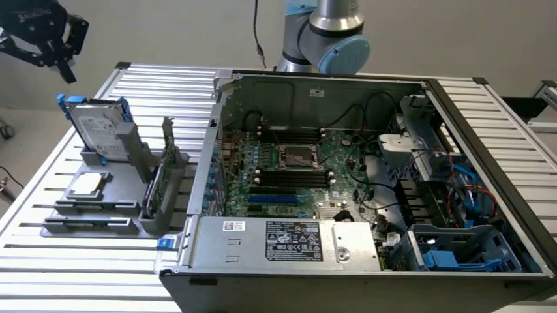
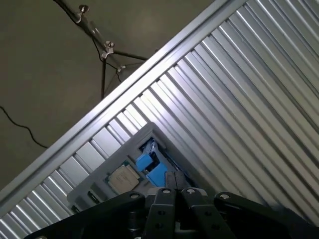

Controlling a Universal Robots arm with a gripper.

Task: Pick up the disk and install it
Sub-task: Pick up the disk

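The gripper [image 1: 62, 72] hangs in the air with its fingers [image 2: 167, 199] drawn together and holding nothing, above and just to the exterior view's left of the disk [image 1: 94, 127]. The disk stands upright in a grey holder [image 1: 130, 195] on the slatted table [image 1: 52, 261], beside the open computer case [image 1: 287, 241].

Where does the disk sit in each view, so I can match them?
Exterior view: disk stands upright in the grey holder, at the exterior view's left, beside the computer case.
Wrist view: disk seen end-on, blue rails showing, in that holder.
Shared landmark: the small square chip lying flat next to it.
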